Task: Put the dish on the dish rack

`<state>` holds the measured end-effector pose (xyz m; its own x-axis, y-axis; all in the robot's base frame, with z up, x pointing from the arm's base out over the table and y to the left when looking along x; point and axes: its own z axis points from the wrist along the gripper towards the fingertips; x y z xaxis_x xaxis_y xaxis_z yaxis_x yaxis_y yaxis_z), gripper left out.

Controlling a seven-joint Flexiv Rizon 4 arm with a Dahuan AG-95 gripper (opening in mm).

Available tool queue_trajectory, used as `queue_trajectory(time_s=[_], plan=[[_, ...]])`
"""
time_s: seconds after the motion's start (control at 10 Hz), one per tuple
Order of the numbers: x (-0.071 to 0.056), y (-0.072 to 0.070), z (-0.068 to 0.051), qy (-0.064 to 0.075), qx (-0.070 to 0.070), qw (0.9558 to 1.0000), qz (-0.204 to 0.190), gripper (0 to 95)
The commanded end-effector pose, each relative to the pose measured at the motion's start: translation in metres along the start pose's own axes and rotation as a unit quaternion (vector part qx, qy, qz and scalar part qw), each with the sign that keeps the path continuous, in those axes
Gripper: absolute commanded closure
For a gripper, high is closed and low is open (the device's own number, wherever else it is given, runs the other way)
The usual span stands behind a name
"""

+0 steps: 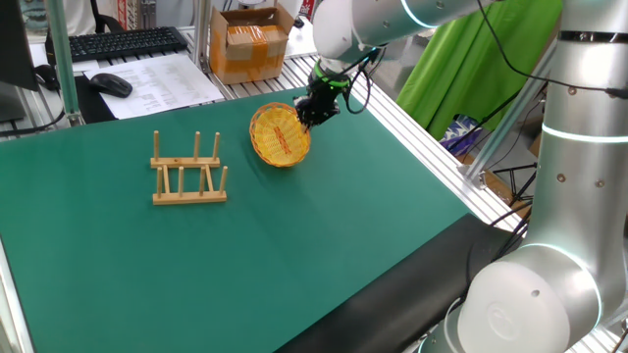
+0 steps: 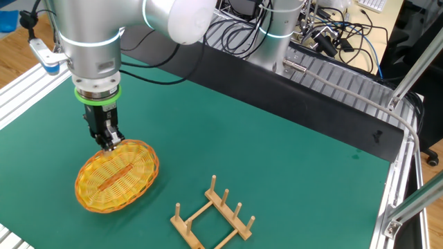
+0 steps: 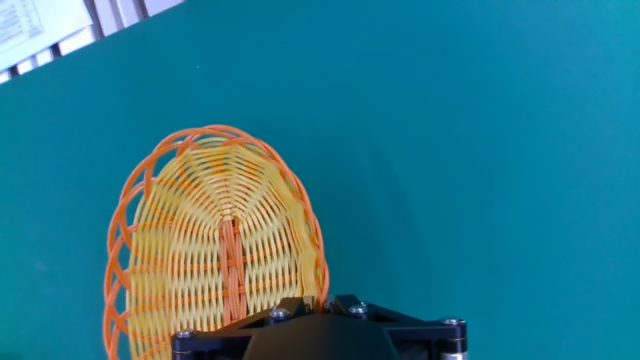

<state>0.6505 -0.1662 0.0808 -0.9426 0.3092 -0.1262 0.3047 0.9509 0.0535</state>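
The dish point(image 1: 278, 135) is a round yellow-orange woven plate held above the green mat, tilted with its right rim raised. It also shows in the other fixed view point(image 2: 114, 176) and fills the lower left of the hand view point(image 3: 215, 240). My gripper point(image 1: 312, 116) points down at the dish's rim point(image 2: 109, 143), and in the hand view point(image 3: 318, 302) the jaws are shut on that rim. The dish rack point(image 1: 189, 172) is light wood with upright pegs. It stands empty on the mat to the left of the dish, apart from it, and shows near the front edge in the other fixed view point(image 2: 213, 218).
A cardboard box point(image 1: 250, 44), a keyboard point(image 1: 123, 41) and a mouse point(image 1: 111, 84) lie beyond the mat's far edge. Aluminium rails point(image 1: 432, 147) run along the mat's right side. Cables point(image 2: 325, 34) lie behind the arm's base.
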Motion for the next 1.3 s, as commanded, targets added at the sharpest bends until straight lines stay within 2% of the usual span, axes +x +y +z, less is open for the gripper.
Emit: queue_trajectory(time_s=[0.1,0.6,0.7,0.8,1.3], plan=[[0.001,0.002,-0.013,0.017,0.000,0.9999,0.002,95.0],[0.008,0.019,-0.039,0.029,0.013,0.9995,0.011,95.0],[0.011,0.024,-0.045,0.029,0.018,0.9994,0.012,95.0],[0.015,0.031,-0.053,0.027,0.030,0.9991,0.012,95.0],[0.027,0.044,-0.078,0.032,0.047,0.9982,0.017,95.0]])
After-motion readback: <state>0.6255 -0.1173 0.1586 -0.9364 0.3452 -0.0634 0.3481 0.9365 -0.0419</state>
